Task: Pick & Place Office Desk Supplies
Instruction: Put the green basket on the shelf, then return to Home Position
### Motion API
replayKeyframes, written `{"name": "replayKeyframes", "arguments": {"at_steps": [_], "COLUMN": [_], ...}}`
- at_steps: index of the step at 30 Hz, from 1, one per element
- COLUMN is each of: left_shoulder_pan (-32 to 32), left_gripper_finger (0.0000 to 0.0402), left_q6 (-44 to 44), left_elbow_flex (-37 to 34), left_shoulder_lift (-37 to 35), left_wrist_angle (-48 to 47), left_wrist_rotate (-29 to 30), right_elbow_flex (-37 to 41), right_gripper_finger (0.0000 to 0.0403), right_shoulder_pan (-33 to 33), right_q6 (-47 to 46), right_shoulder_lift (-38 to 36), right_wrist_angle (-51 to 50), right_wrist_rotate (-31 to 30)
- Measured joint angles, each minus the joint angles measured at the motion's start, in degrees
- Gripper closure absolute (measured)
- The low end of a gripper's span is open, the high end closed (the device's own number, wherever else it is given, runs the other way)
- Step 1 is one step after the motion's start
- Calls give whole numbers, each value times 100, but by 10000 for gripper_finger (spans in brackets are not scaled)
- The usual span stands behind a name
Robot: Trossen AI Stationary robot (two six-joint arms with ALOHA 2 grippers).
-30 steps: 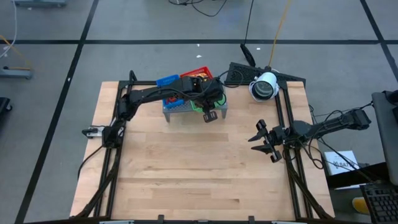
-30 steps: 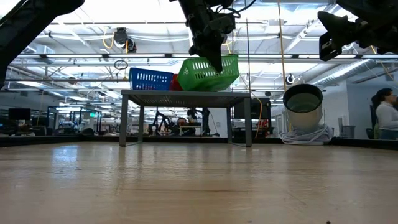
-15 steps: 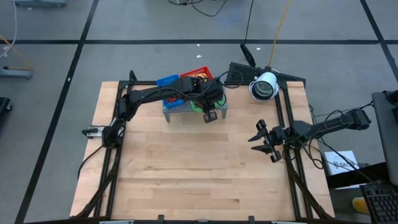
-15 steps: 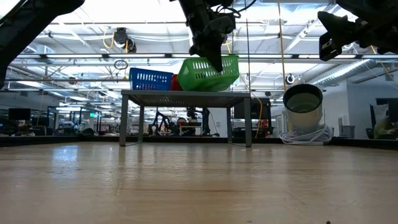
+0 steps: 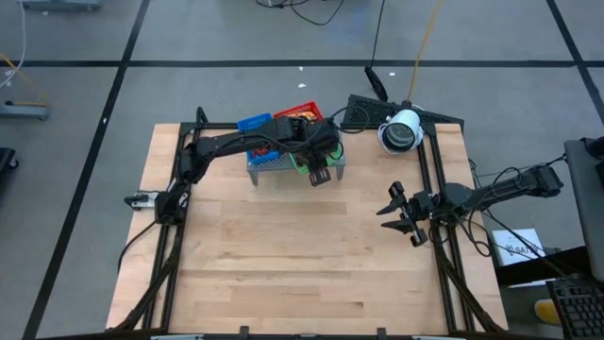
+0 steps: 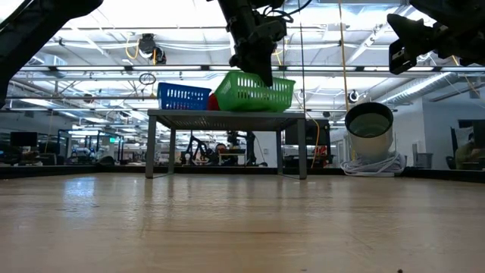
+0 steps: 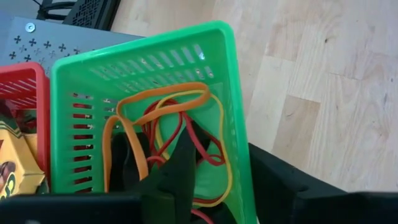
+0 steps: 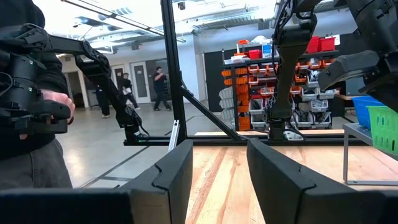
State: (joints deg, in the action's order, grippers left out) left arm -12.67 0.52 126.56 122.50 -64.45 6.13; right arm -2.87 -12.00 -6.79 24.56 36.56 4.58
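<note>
Since half a second ago: green mesh tray, earlier tilted with its right end raised, now sits lower and nearer level on the grey perforated rack, a slight tilt remaining.

Left gripper: over the green tray at the rack's right end, far side of the table. In the left wrist view one dark finger reaches down inside the tray and the other lies outside its wall, so the jaws straddle the green rim; opening to release that wall, gap widening.

Rubber bands: orange, yellow and red loops, tangled on the floor of the green tray, lying against the inner finger.

Red mesh tray: just beside the green one; holds a yellow printed packet, partly seen.

Blue mesh tray: on the rack's left part, beside the red tray.

Right gripper: hangs in the air near the table's right edge, well apart from the rack; fingers spread, nothing between them.

Person: beyond the table in the right wrist view, dark sleeve, hand on a dark device.
</note>
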Motion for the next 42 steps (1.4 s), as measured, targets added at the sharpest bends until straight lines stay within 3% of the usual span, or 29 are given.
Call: {"name": "replayKeyframes", "arguments": {"at_steps": [8, 31, 42], "left_shoulder_pan": [4, 44, 44], "left_gripper_finger": [237, 232, 160], "left_q6": [0, 86, 177], "left_elbow_flex": [0, 0, 0], "left_shoulder_lift": [0, 0, 0], "left_wrist_angle": [0, 48, 81], "left_wrist_rotate": [0, -71, -110], "right_elbow_flex": [1, 1, 0], "right_gripper_finger": [261, 261, 261], "right_shoulder_pan": [0, -1, -2], "right_q6": [0, 0, 0], "right_shoulder_lift": [-1, -2, -2], "right_wrist_angle": [-1, -1, 2], "right_wrist_rotate": [0, 0, 0]}}
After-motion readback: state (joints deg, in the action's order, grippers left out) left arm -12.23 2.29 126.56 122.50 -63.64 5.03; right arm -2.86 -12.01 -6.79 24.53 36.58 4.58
